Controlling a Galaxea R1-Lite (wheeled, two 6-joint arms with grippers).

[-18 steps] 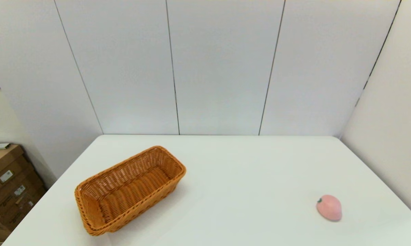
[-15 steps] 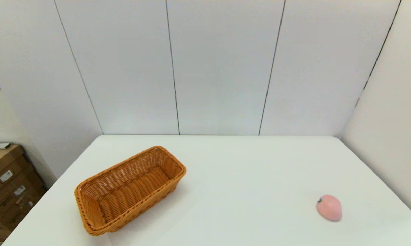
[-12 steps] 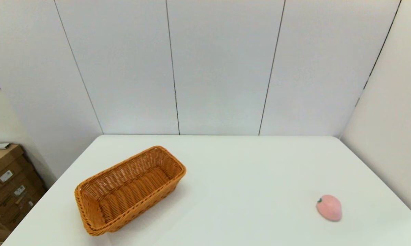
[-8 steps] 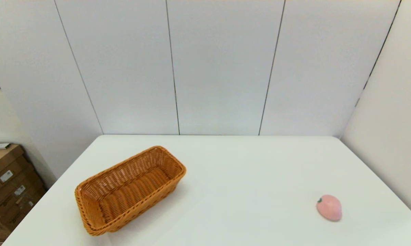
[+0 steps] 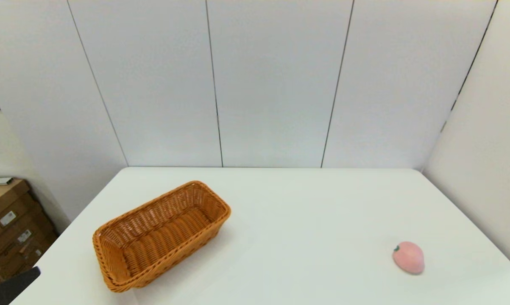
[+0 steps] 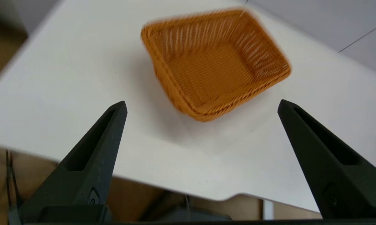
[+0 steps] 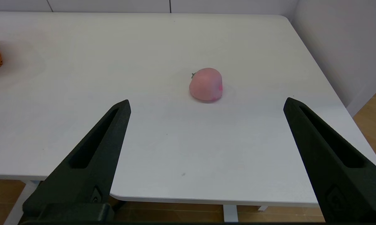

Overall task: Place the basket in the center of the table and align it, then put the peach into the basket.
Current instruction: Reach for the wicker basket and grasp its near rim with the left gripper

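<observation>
The orange-brown woven basket [image 5: 161, 235] lies askew on the left half of the white table [image 5: 305, 212], with nothing in it. It shows in the left wrist view as the basket [image 6: 214, 62], ahead of my open left gripper [image 6: 202, 107], which hovers off the table's near left edge. A black tip of the left gripper [image 5: 11, 288] shows at the lower left of the head view. The pink peach [image 5: 408, 257] rests near the table's right front. In the right wrist view the peach [image 7: 206, 84] lies ahead of my open right gripper [image 7: 206, 104], which hangs beyond the near edge.
Cardboard boxes [image 5: 9, 228] are stacked on the floor left of the table. White wall panels [image 5: 276, 84] close off the far side and the right side. The table's near edge [image 7: 206, 198] lies below both grippers, with wooden floor beneath.
A black part of my left arm has come into the head view at the lower left corner. The basket and the peach have not moved.
</observation>
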